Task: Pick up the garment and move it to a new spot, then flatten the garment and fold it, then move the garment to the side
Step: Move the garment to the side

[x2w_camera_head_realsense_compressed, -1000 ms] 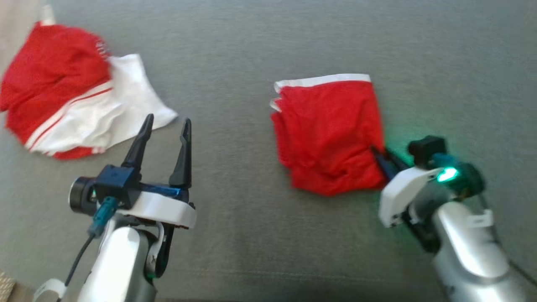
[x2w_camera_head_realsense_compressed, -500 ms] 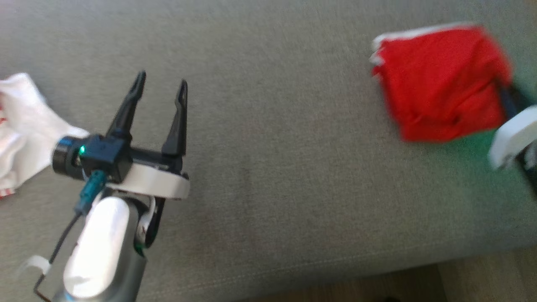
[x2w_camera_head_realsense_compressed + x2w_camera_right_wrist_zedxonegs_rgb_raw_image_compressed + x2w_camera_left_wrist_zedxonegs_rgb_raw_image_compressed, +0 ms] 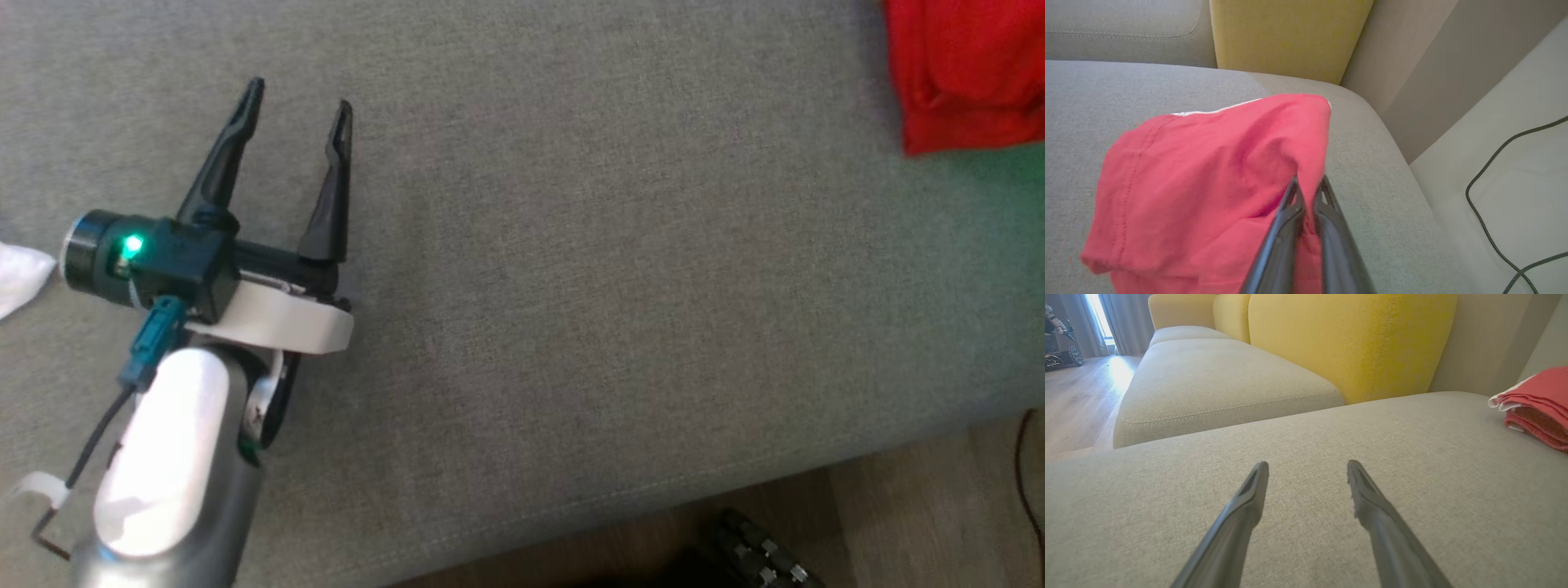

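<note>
The garment (image 3: 967, 77) is a folded red piece with a white edge, lying at the top right corner of the head view on the grey sofa seat (image 3: 571, 286). In the right wrist view my right gripper (image 3: 1308, 185) is shut on the garment (image 3: 1208, 179), pinching a fold of its near right edge and lifting it a little. The folded garment (image 3: 1537, 406) also lies at the right edge of the left wrist view. My left gripper (image 3: 298, 96) is open over bare cushion, far left of the garment, nothing between its fingers (image 3: 1249, 498).
A white cloth corner (image 3: 18, 273) shows at the left edge of the head view. The seat's front edge runs along the bottom, with wooden floor (image 3: 922, 506) and a dark wheel (image 3: 755, 551) below. Yellow back cushions (image 3: 1351, 339) stand behind. A black cable (image 3: 1498, 188) lies on the floor at right.
The head camera has swung, so the whole picture shifted: the garment slid to the top right corner and the red and white pile almost left the view. The right gripper stays shut on the garment.
</note>
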Robot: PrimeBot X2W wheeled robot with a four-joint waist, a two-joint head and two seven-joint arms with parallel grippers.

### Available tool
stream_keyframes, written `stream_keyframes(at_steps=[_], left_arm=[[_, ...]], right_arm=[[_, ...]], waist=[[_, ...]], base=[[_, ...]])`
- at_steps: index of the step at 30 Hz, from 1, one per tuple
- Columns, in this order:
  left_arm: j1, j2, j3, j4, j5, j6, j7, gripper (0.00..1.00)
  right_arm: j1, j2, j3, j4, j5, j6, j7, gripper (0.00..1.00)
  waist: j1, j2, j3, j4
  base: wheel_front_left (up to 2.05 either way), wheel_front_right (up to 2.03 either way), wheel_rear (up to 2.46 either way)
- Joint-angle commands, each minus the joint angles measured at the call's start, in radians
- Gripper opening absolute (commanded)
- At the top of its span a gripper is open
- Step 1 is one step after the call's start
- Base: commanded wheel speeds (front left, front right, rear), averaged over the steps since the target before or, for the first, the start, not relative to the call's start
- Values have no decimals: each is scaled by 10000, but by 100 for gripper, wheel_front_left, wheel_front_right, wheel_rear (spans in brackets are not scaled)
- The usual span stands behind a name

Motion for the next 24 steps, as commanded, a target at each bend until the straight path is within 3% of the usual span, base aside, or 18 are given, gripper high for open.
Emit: stream_keyframes(at_steps=[1,9,10,11,12,13,14,24], left_arm=[[-267,328,271,-390,69,11,18,100],[-391,432,226,-420,52,19,67,100],[-397,440,214,-422,50,19,68,100],[-397,450,203,-420,45,18,70,100],[-396,460,196,-420,40,22,74,100],[-395,468,191,-420,34,26,78,100],[-394,476,184,-417,28,31,82,100],[-203,481,171,-201,-134,124,-4,100]], right_arm=[[-100,-466,-168,-379,149,31,2,0],[-227,-476,-418,-283,765,31,-176,0],[-239,-466,-428,-274,797,31,-202,4],[-250,-429,-447,-272,846,31,-229,28],[-258,-384,-458,-285,892,31,-248,46],[-252,-347,-471,-311,899,31,-254,89],[-229,-306,-485,-350,874,31,-253,100],[613,801,-926,-1545,435,31,-614,100]], waist=[[-1,0,146,-121],[-1,0,294,-206],[-1,0,296,-203],[-1,0,292,-203],[-1,0,289,-206],[-1,0,287,-206],[-1,0,278,-204],[-1,0,-207,-179]], base=[[0,0,0],[0,0,0],[0,0,0],[0,0,0],[0,0,0],[0,0,0],[0,0,0],[0,0,0]])
